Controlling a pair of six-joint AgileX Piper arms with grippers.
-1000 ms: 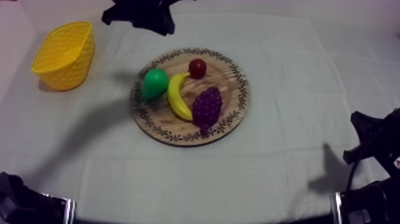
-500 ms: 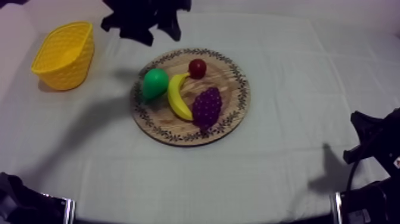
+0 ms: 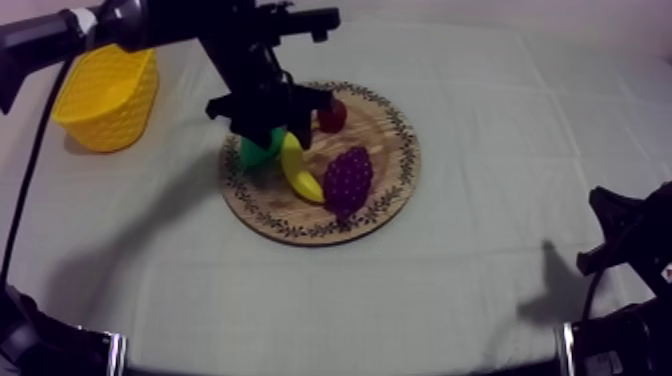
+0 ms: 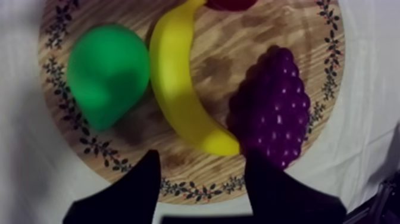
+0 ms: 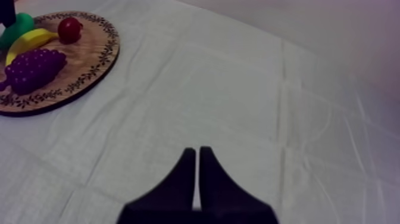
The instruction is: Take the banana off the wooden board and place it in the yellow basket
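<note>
Left pincer (image 3: 272, 130) is over the board (image 3: 392, 185), open, nothing between the fingers. Right pincer (image 5: 197, 173) is closed on nothing, parked over bare cloth on the bench at 4 o'clock from the board.

Banana (image 4: 178, 89) is on the board, not yet gripped. In the top view it runs roughly 12 to 5 o'clock across the board's middle. Pear (image 4: 107, 74) sits tight against it at 9 o'clock, grapes (image 4: 274, 113) are close against its 5 o'clock end, and the small red fruit (image 3: 332, 115) is at its 1 o'clock tip. Basket (image 3: 105, 90) is well apart, at 10 o'clock from the board.

Relative to the pincer: from the left wrist view, the banana's 5 o'clock end lies just ahead of the gap between the fingers (image 4: 140, 184), nearer the grapes-side finger. The body curves away toward the red fruit. Height above it: can't tell exactly, no contact visible.

Handling, my guess: a toy, so light and stiff, with a smooth skin that is likely slippery. The curve means a grip near a tip could pivot or squirt out.

I'd grip across the narrow width at mid-body. The snag is that the pear leaves little finger room on that side. The stretch between the pear and the grapes looks like the clearest slot.
</note>
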